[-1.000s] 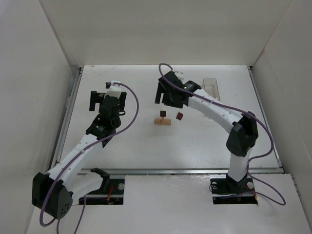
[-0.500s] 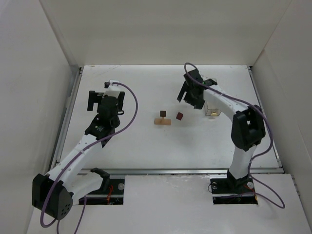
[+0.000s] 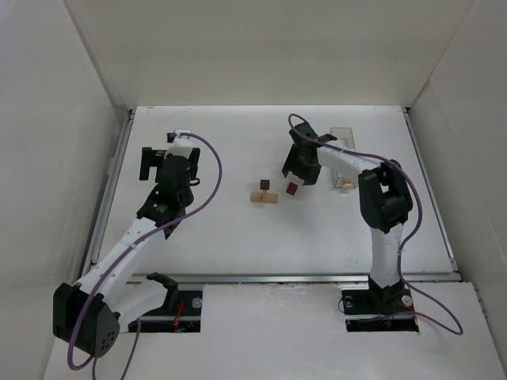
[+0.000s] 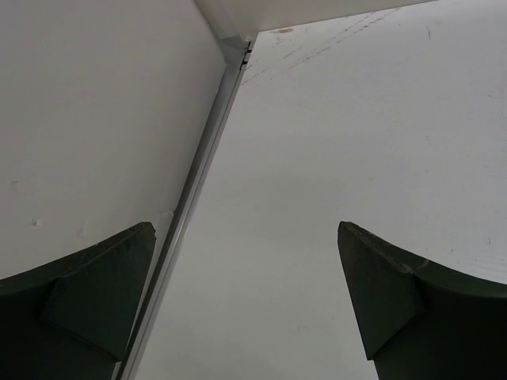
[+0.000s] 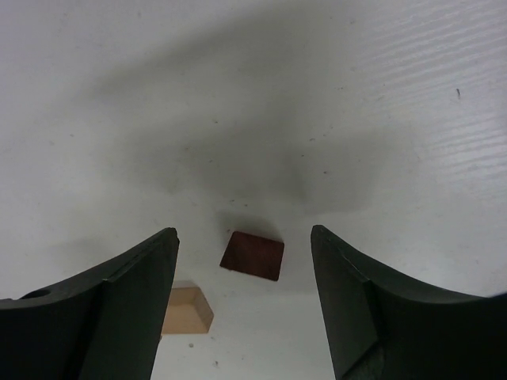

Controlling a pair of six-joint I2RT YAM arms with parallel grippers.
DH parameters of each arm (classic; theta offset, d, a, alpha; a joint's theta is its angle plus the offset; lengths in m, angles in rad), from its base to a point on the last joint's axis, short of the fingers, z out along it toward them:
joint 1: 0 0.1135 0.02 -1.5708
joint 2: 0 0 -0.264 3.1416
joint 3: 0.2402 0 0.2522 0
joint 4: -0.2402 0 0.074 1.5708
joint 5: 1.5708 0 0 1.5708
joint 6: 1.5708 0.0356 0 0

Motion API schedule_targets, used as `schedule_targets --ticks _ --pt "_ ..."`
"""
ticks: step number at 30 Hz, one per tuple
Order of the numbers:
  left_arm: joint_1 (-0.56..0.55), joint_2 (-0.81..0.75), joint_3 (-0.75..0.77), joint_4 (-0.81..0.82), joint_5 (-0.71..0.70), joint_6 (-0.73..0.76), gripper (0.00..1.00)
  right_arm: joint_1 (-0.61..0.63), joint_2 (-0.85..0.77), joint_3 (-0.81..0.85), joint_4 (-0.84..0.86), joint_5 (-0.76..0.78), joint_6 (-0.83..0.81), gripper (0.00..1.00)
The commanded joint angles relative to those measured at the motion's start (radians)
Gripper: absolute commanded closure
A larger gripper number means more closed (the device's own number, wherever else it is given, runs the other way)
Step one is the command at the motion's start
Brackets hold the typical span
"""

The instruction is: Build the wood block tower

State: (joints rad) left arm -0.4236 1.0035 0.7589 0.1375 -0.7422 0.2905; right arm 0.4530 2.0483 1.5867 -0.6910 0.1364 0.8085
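A small stack stands mid-table: a light tan flat bar (image 3: 264,199) with a dark reddish-brown cube (image 3: 264,186) on top. A loose dark reddish-brown cube (image 3: 292,188) lies just right of it. My right gripper (image 3: 298,172) is open and hovers just behind that loose cube. In the right wrist view the cube (image 5: 252,255) lies on the table between the open fingers, and the tan bar's end (image 5: 187,310) shows by the left finger. My left gripper (image 3: 169,160) is open and empty at the far left, away from the blocks.
A clear plastic box (image 3: 344,150) with a small tan piece inside lies at the back right, next to the right arm. A metal rail (image 4: 190,198) and the left side wall run close by the left gripper.
My right gripper swung right toward the clear box, then came back left and now hovers just behind the loose dark cube. The left arm and the blocks have barely moved.
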Motion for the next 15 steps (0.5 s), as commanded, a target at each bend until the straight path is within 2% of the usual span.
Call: schedule_targets --ticks 1,9,12,13,15 --pt "0.003 -0.02 -0.001 0.033 -0.013 0.004 0.0 0.013 0.033 0.038 0.027 -0.017 0.008 0.27" --pt "0.013 -0.02 -0.001 0.033 -0.003 -0.005 0.0 0.032 0.042 0.038 0.027 -0.026 -0.002 0.38" --pt "0.013 -0.02 -0.001 0.033 -0.003 -0.005 0.0 0.032 0.042 0.038 0.018 -0.026 -0.002 0.48" --pt "0.013 -0.02 -0.001 0.033 -0.003 -0.005 0.0 0.032 0.042 0.038 0.018 -0.026 -0.002 0.55" --pt "0.013 -0.02 -0.001 0.033 -0.003 -0.005 0.0 0.032 0.042 0.038 0.018 -0.026 -0.002 0.6"
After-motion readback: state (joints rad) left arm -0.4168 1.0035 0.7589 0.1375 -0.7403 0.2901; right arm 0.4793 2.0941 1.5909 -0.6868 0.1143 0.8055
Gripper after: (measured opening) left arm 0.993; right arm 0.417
